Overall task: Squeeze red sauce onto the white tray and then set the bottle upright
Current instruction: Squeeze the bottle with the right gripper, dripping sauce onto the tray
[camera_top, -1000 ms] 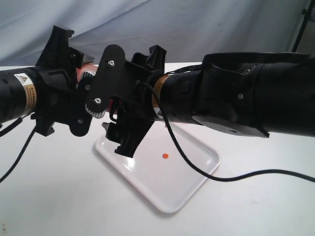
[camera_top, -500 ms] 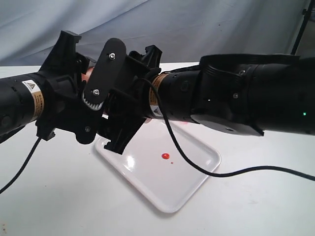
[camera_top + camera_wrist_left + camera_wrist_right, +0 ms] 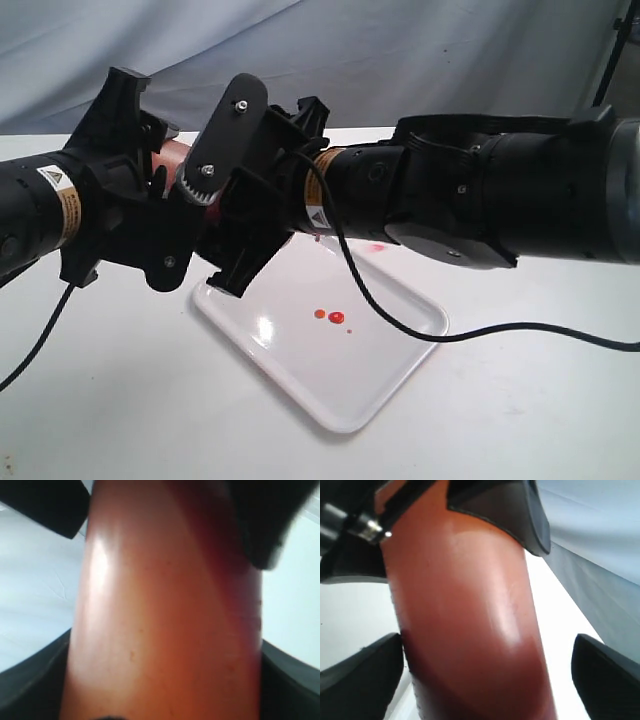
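Observation:
The bottle (image 3: 172,155) is held tilted in the air over the left end of the white tray (image 3: 385,385), mostly hidden between the two arms. Its dark red wall fills the left wrist view (image 3: 165,610) and the right wrist view (image 3: 470,630). My left gripper (image 3: 140,205) (image 3: 165,685) is shut on the bottle, both fingers against its sides. My right gripper (image 3: 235,205) (image 3: 487,672) straddles the bottle: one finger (image 3: 365,672) touches it, the other (image 3: 610,680) stands a little off. Three small drops of red sauce (image 3: 336,318) lie mid-tray. The nozzle is hidden.
A black cable (image 3: 500,332) hangs from the right arm and trails across the white table (image 3: 100,400) past the tray's right corner. A blue-grey cloth (image 3: 400,60) hangs behind. A dark stand leg (image 3: 612,50) is at the far right.
One drop of sauce on the tray has become three. The right gripper has turned and shifted slightly; the left has barely moved.

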Controlling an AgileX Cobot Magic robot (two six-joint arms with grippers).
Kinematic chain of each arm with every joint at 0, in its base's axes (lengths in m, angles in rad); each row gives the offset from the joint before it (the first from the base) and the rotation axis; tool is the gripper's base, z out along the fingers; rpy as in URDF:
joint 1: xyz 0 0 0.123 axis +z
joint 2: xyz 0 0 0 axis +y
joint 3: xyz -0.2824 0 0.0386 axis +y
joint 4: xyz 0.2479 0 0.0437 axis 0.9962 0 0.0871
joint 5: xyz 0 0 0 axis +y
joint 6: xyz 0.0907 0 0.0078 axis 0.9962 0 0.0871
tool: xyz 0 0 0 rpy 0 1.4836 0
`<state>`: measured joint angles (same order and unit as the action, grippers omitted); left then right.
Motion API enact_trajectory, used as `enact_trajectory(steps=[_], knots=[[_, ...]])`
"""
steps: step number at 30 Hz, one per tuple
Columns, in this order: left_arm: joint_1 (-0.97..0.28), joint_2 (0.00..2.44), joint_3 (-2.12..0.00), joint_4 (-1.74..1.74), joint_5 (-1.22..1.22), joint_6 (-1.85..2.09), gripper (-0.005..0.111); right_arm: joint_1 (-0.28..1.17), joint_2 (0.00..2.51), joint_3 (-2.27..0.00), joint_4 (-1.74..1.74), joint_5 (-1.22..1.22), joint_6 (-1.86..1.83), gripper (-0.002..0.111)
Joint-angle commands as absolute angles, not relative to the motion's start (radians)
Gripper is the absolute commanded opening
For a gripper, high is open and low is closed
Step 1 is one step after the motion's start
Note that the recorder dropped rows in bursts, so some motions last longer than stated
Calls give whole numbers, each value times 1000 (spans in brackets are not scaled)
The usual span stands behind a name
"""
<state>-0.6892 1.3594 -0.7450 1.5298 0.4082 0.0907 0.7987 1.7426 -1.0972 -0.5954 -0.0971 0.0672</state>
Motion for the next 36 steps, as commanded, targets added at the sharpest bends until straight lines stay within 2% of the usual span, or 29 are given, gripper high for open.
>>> enact_trajectory(steps=[1, 23, 27, 36], knots=[[-715, 1326, -780, 1550, 264, 37, 0, 769, 1764, -1084, -585, 0, 29, 82], [-715, 1326, -780, 1550, 262, 35, 0, 780, 1773, -1084, -488, 19, 29, 84], [-715, 1326, -780, 1550, 262, 35, 0, 780, 1773, -1084, -490, 11, 23, 105], [-715, 1326, -780, 1550, 262, 35, 0, 780, 1773, -1084, -387, 13, 37, 105]])
